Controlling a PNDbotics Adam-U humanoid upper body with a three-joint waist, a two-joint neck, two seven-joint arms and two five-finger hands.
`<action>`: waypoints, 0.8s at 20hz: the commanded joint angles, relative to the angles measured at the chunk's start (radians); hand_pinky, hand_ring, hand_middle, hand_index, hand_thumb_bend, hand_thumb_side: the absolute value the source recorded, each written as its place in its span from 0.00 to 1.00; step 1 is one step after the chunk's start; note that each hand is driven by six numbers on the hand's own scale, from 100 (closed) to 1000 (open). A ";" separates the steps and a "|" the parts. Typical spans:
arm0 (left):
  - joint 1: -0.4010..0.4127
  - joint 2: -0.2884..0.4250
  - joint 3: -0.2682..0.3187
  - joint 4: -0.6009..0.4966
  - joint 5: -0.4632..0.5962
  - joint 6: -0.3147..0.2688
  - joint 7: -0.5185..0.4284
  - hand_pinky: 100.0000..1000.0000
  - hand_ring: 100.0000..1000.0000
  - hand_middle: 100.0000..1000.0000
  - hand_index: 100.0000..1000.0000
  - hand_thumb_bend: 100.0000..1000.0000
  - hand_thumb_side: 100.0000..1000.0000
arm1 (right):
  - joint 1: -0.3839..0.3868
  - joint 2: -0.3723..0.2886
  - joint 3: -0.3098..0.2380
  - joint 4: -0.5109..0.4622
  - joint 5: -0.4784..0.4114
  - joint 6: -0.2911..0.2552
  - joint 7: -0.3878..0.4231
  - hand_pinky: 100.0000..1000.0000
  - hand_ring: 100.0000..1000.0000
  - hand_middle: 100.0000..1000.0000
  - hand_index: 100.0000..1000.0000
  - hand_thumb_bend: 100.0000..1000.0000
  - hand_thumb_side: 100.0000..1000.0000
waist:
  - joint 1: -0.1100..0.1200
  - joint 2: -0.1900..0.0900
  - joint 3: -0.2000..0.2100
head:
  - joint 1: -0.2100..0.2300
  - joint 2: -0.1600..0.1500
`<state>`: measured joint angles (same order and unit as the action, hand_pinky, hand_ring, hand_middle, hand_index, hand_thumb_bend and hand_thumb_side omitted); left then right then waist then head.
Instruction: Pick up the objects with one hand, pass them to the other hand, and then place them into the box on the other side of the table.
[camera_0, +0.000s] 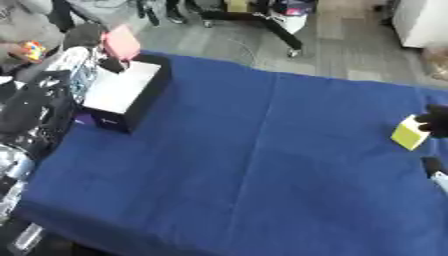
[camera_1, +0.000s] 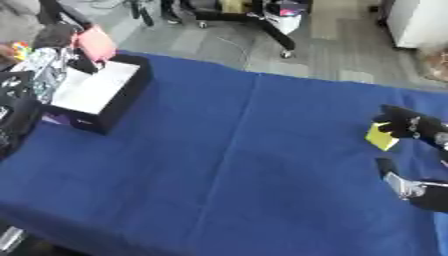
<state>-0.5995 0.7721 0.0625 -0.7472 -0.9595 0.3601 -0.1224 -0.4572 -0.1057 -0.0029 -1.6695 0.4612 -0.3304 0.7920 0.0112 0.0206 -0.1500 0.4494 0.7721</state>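
A black box with a white inside stands at the table's left side. My left hand is a blurred dark shape just beyond the box's far end, and it holds a pink object above that end. At the right edge a yellow block sits tilted. The dark fingers of my right hand curl over its upper right side, and another dark part of the hand shows below the block.
A blue cloth covers the table. My left arm runs along the table's left edge beside the box. Beyond the far edge are grey floor, a wheeled stand and a small colourful thing at far left.
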 joint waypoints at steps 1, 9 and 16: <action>-0.022 0.041 0.018 0.024 -0.011 0.008 -0.066 0.87 0.77 0.80 0.97 0.92 0.49 | -0.014 -0.009 -0.001 -0.011 -0.006 -0.001 0.005 0.82 0.83 0.83 1.00 0.00 0.13 | 0.005 -0.024 -0.003 | 0.003 -0.002; 0.013 0.035 0.054 -0.178 0.014 -0.009 -0.013 0.88 0.76 0.80 0.95 0.91 0.48 | -0.015 -0.015 -0.009 -0.011 0.003 0.006 -0.001 0.82 0.83 0.83 1.00 0.00 0.14 | 0.006 -0.024 -0.002 | -0.050 -0.002; 0.131 -0.081 0.062 -0.736 0.247 -0.182 0.164 0.88 0.71 0.71 0.85 0.72 0.40 | -0.054 -0.046 -0.033 0.016 0.013 0.012 -0.039 0.83 0.84 0.84 1.00 0.00 0.18 | -0.009 -0.016 0.010 | -0.258 -0.002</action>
<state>-0.4601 0.6862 0.1137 -1.3736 -0.7585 0.2107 0.0109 -0.4906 -0.1270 -0.0258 -1.6483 0.4709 -0.3195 0.7647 0.0108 0.0206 -0.1409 0.2286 0.7724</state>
